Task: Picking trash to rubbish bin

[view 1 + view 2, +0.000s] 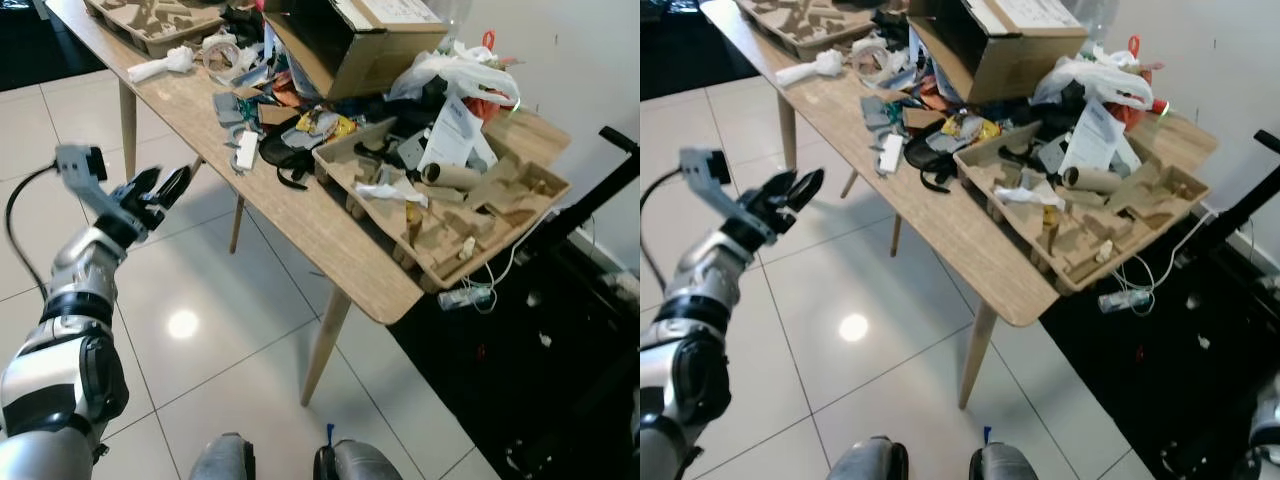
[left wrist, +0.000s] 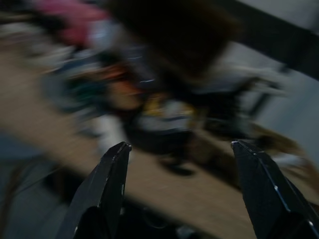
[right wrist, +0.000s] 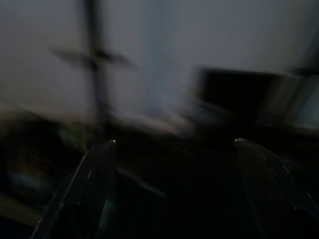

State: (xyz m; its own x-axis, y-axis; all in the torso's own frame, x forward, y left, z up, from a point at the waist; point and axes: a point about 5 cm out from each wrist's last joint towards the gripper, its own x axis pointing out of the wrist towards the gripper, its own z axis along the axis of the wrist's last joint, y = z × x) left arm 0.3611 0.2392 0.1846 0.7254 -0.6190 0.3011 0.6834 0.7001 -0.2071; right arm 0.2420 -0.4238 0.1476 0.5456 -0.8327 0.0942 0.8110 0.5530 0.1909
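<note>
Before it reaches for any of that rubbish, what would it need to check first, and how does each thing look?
1. Left claw open and empty: ok.
2. Left claw over the table: not ok, it hangs beside the edge, above the floor.
3. Trash within sight: ok, a white packet lies near the table's edge.
4. Left wrist picture sharp enough to aim: not ok, blurred.
5. Right claw open: ok.
6. Rubbish bin located: cannot tell.

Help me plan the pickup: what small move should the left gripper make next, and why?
Probably reach forward toward the table. The left gripper hangs open over the floor, short of the table edge, holding nothing, while the nearest trash, a white piece, lies near that edge.
</note>
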